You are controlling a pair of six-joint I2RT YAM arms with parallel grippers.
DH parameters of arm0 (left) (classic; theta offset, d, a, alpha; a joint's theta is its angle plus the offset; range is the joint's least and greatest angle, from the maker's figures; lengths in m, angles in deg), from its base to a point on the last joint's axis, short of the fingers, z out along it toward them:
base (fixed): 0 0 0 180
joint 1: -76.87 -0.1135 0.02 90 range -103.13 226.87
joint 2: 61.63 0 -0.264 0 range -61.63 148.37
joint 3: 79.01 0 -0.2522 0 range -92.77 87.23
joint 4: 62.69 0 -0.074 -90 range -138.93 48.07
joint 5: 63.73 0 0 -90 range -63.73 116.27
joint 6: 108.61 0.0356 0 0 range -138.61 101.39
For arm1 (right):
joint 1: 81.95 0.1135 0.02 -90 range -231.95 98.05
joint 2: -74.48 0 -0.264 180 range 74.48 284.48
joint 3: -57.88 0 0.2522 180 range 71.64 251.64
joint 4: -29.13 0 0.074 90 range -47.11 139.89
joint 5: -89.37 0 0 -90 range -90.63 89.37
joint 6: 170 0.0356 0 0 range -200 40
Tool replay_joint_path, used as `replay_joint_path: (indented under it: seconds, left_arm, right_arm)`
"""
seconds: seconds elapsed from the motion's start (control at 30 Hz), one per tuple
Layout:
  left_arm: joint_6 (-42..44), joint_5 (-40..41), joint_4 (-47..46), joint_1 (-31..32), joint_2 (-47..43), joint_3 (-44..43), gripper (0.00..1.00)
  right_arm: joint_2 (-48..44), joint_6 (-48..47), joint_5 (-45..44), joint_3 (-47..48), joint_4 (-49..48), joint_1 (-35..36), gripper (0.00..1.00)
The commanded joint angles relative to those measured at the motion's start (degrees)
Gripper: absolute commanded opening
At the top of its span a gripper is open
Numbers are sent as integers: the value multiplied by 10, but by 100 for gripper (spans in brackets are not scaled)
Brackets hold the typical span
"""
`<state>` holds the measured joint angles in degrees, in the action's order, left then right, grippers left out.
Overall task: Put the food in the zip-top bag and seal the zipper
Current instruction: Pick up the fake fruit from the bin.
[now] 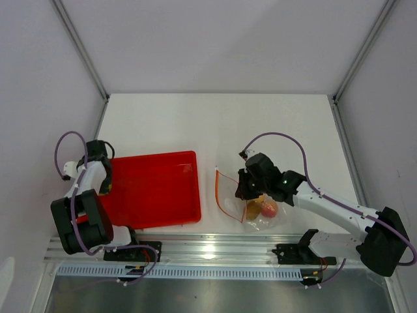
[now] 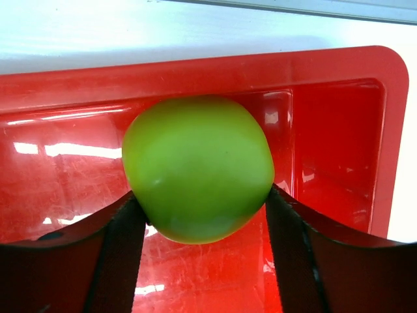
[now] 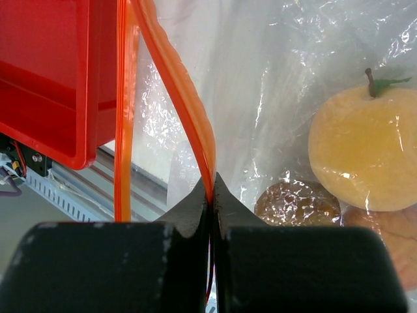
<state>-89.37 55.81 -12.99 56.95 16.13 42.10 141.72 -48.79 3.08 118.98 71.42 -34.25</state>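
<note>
red tray (image 1: 163,189): under the left end effector (image 2: 202,195).
zip-top bag (image 3: 273,98): on the counter (image 1: 273,124), ahead of the right end effector (image 3: 212,189).
zipper (image 3: 182,98): one strip clamped between the closed right fingers.
green apple (image 2: 197,168): clamped between the left fingers.
yellow-orange fruit (image 3: 365,147): bagged, ahead-right of the right end effector.
peach (image 3: 391,241): seemingly bagged beside it, mostly hidden.
brown one (image 3: 296,202): bagged, just right of the right fingertips.

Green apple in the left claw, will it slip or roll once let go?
Probably prone to rolling: the green apple is nearly round, no flat side visible. Its smooth skin may slip, since the left claw grips it at two narrow spots. The red tray would likely catch it.
</note>
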Motion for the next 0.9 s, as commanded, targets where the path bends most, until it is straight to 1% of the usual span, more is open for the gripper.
replay_joint_path:
  seconds: [0.0,0.03,0.1,0.17,0.2,0.23,0.27,0.33,0.37,0.47,0.5,0.53,0.6,0.63,0.73,0.77,0.83,0.87]
  left_arm:
    - [-11,16,-9,-7,-16,7,63]
    - [-12,13,-19,-7,-23,17,63]
    - [-12,5,-27,-7,-37,32,55]
    - [-13,-1,-32,-6,-47,43,49]
    - [-9,-9,-36,-7,-54,48,44]
    - [-6,-11,-36,-6,-59,50,42]
    - [-3,-14,-33,-2,-66,52,34]
    - [0,-17,-27,3,-76,52,27]
    - [1,-17,-19,11,-82,51,19]
    - [-9,-20,-6,30,-116,65,8]
    - [-16,-20,-3,34,-127,70,6]
    - [-24,-23,-3,38,-157,84,6]
    - [-31,-31,-17,54,-194,108,1]
    - [-33,-35,-20,61,-236,125,1]
    - [-38,-46,-27,92,-302,157,1]
    - [-35,-49,-29,111,-341,161,1]
    - [-29,-56,-29,132,-374,159,1]
    - [-25,-58,-27,157,-398,152,1]
  right_arm:
    - [-4,-5,5,4,-13,-2,0]
    - [-4,-3,3,4,-12,-2,0]
    - [-10,0,1,5,-11,-2,0]
    - [-11,1,-2,6,-7,-2,0]
    - [-13,2,-5,7,-7,-2,0]
    - [-14,3,-5,7,-4,-2,0]
    - [-18,4,-8,8,-4,-2,0]
    - [-19,4,-12,8,-2,-2,0]
    - [-20,6,-12,8,-2,-2,0]
    - [-26,10,-19,8,-1,0,0]
    - [-28,11,-21,7,-1,1,0]
    - [-29,14,-23,6,-1,1,0]
    - [-36,24,-26,-1,-2,3,0]
    - [-40,26,-27,-5,-7,4,0]
    - [-48,34,-27,-12,-7,3,0]
    - [-47,36,-27,-12,-6,3,0]
    - [-48,41,-28,-11,-5,5,0]
    - [-51,44,-31,-12,-4,5,0]
